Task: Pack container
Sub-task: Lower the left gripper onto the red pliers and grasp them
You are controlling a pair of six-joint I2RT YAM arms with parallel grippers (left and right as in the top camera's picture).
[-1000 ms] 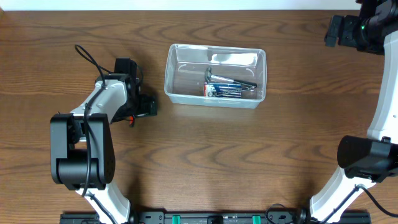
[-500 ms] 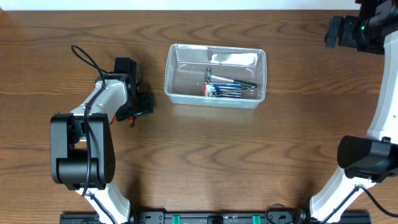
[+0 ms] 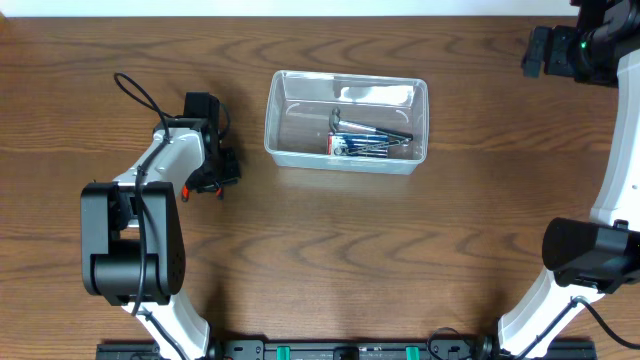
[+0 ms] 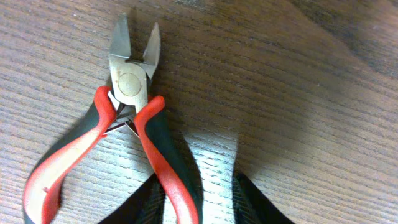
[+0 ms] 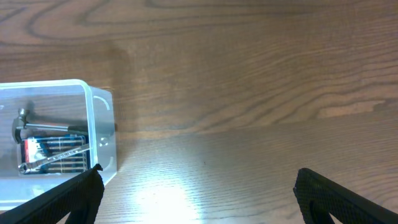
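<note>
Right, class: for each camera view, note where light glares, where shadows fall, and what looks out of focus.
Left wrist view: side cutters sharp, glare on the table beside a shadow, left pincer blurred. Right wrist view: glare on the wood near the container, right pincer dark and soft. Overhead view: white reflection on the container's far wall.

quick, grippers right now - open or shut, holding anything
left gripper: open, at the handles of the pliers, not gripping them
right gripper: open, empty

Hand tools (image 3: 368, 140) lie inside the container (image 3: 300, 108).
</note>
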